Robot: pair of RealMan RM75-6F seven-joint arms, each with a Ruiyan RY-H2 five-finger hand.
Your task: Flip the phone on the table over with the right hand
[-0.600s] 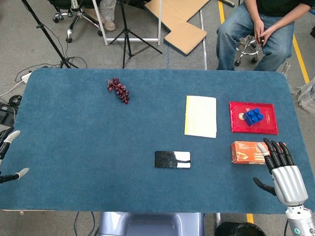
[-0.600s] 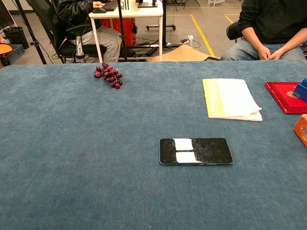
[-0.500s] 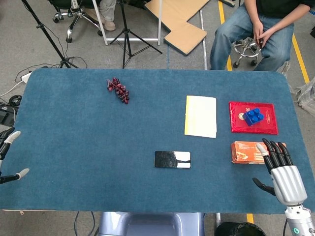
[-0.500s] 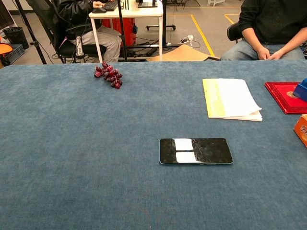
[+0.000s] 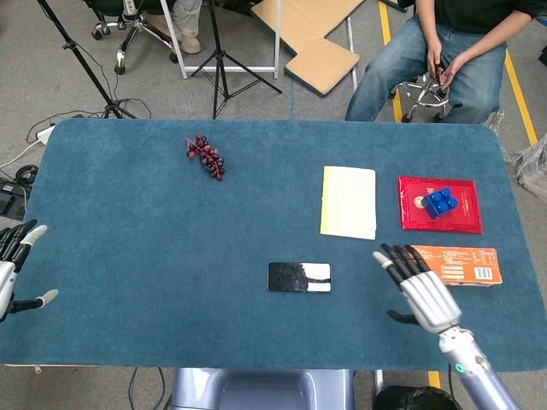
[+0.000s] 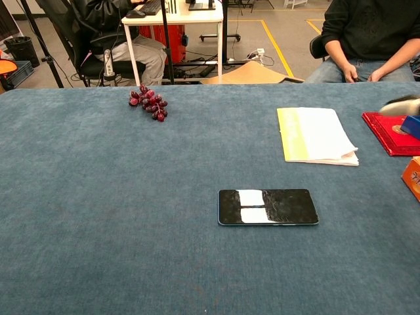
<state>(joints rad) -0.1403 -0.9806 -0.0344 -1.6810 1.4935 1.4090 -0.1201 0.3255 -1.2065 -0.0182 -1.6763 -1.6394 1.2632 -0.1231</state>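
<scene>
Head view, table [image 5: 128, 282], blue cloth: one phone [image 5: 299, 277], one bunch of dark grapes [image 5: 206, 156], one pale yellow notepad [image 5: 349, 202], one red tray [image 5: 440, 224] bearing one blue block [image 5: 441, 202], one orange box [image 5: 458, 264]. Two robot hands.

Phone: flat, glossy face up, near the front edge at mid-table. Right hand [image 5: 418, 289]: to the phone's right, apart from it, just beside the orange box, fingers spread and straight, holding nothing. Left hand [image 5: 14, 266]: at the table's left edge, well apart from the phone, fingers apart, empty.

Chest view: phone [image 6: 268, 207] seen closer, its screen reflecting light; grapes [image 6: 149, 103], notepad [image 6: 315, 134], tray [image 6: 387, 131] and box partly cut off at right. Left hand not shown there; a pale blur at the right edge cannot be identified.
</scene>
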